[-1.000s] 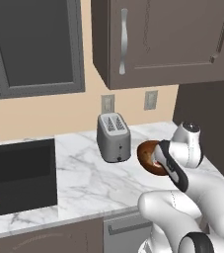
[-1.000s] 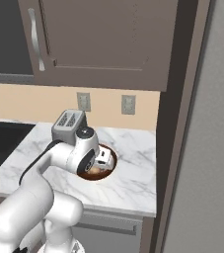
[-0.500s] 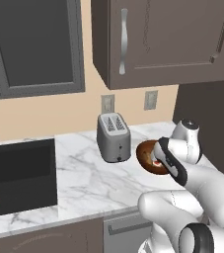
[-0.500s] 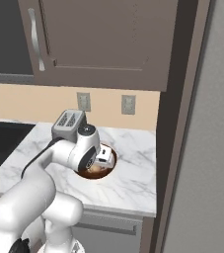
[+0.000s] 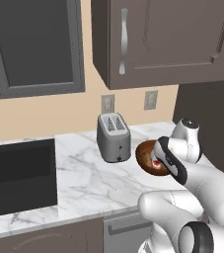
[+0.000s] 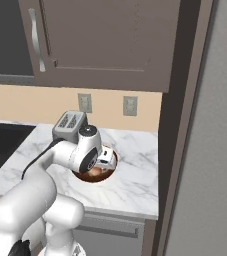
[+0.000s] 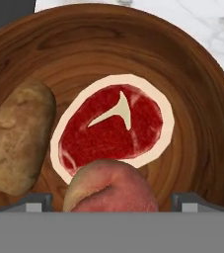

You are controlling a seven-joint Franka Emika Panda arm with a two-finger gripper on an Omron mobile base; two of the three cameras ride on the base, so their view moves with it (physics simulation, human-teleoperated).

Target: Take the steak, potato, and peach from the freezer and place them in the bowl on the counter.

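One peach (image 7: 111,190), lower half hidden.

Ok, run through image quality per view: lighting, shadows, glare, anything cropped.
Hand view: even light, sharp; a soft sheen on the bowl wall, faint shadow around the steak, the peach partly hidden by the gripper. Left base view: flat rendered light, no glare on the counter, arm blocks part of the bowl. Right base view: evenly lit, toaster crisp.
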